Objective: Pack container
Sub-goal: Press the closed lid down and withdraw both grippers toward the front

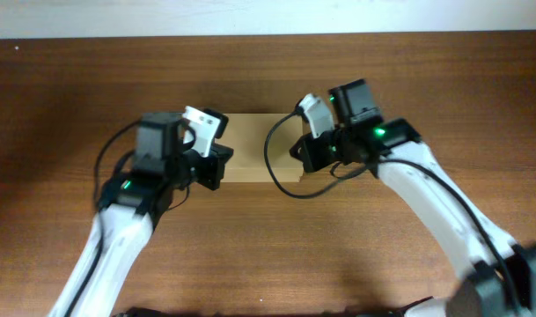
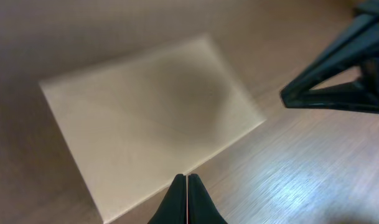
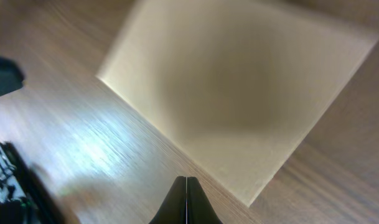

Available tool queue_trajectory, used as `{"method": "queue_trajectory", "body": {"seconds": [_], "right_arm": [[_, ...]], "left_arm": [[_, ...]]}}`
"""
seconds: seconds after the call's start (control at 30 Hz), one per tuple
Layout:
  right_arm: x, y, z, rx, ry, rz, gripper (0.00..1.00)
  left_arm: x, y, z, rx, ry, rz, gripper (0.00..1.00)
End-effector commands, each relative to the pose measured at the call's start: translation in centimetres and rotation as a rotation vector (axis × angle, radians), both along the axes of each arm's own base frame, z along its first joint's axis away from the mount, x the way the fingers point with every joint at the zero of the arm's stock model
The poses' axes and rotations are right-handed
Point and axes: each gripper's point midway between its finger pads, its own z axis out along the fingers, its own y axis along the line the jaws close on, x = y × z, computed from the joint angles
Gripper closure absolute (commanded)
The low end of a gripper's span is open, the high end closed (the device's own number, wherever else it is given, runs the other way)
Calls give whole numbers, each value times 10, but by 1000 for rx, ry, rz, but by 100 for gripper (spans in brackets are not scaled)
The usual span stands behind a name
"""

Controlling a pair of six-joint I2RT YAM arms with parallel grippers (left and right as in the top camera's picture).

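Cardboard item: container (image 1: 254, 148), plain tan corrugated box, rectangular, lying flat at the middle of the table (image 1: 268, 246).
Lid: flap lid (image 2: 152, 112) is down; both wrist views show one flat, unbroken top face, blurred, with no gap and no contents on view.
Loose goods: none seen on the table around the box; whether anything is inside cannot be told.
Left gripper: left gripper (image 2: 187, 199) is at the box's left end, above its near edge; the fingers (image 2: 177, 204) are pressed tip to tip with nothing between them.
Right gripper: right gripper (image 3: 187, 198) is at the box's right end, likewise over the near edge; its fingers (image 3: 177, 205) are clenched together and empty.
Contact: the right tip does not touch the cardboard; whether the left tip touches it cannot be told.
Step in hand (judgement): backing away after work on the lid rather than loading. With the flap down and nothing waiting outside, this reads as the hands drawing away from the already closed box, late in the task. An unopened box at the start cannot be ruled out.
Next move calls for (judgement): if the lid is already shut, both hands back away and open. If opening, one pair of fingers must part and catch the flap's free edge while the other steadies the body.
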Motion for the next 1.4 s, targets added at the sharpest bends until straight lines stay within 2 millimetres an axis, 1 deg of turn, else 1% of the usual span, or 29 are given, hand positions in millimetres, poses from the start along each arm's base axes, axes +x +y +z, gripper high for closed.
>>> {"method": "queue_trajectory", "body": {"seconds": [0.0, 0.07, 0.17, 0.23, 0.3, 0.33, 0.37, 0.4, 0.43, 0.53, 0.63, 0.77, 0.9, 1.1, 1.17, 1.2, 1.27, 1.37], "right_arm": [[-13, -6, 58, 43, -126, -10, 96], [-30, -13, 81, 55, -165, -13, 96], [-57, -24, 110, 77, -220, -13, 96], [-73, -34, 125, 73, -260, -29, 96], [-85, -43, 134, 67, -290, -45, 96], [-91, -45, 139, 70, -301, -46, 85], [-97, -48, 143, 75, -311, -46, 64], [-102, -49, 145, 77, -318, -46, 35], [-106, -51, 148, 80, -324, -46, 1], [-113, -54, 152, 86, -339, -47, 1], [-113, -54, 153, 87, -340, -47, 1], [-109, -52, 148, 79, -322, -46, 1], [-102, -49, 138, 65, -287, -45, 1], [-86, -43, 116, 33, -210, -43, 1], [-80, -41, 105, 19, -176, -43, 1], [-78, -40, 101, 12, -161, -42, 1], [-72, -38, 90, -2, -126, -41, 1], [-64, -34, 73, -23, -74, -40, 1]], "left_arm": [[-21, 5, 50, -30, -123, 2, 98], [-42, 10, 67, -35, -158, 4, 98], [-69, 16, 82, -43, -192, 4, 98], [-82, 19, 91, -49, -221, 4, 98], [-89, 20, 99, -57, -253, 4, 96], [-92, 21, 102, -60, -266, 4, 82], [-95, 21, 106, -63, -281, 4, 55], [-97, 22, 108, -66, -290, 4, 18], [-98, 22, 109, -67, -295, 4, 0], [-99, 22, 110, -68, -301, 4, 0], [-99, 22, 110, -67, -300, 4, 0], [-99, 22, 110, -67, -300, 4, 0], [-99, 22, 110, -67, -300, 4, 0], [-99, 22, 110, -67, -300, 4, 0], [-100, 22, 110, -68, -301, 4, 0], [-101, 25, 111, -54, -313, 12, 0], [-101, 40, 106, -5, -316, 78, 0], [-105, 57, 99, 24, -325, 153, 0]]}}
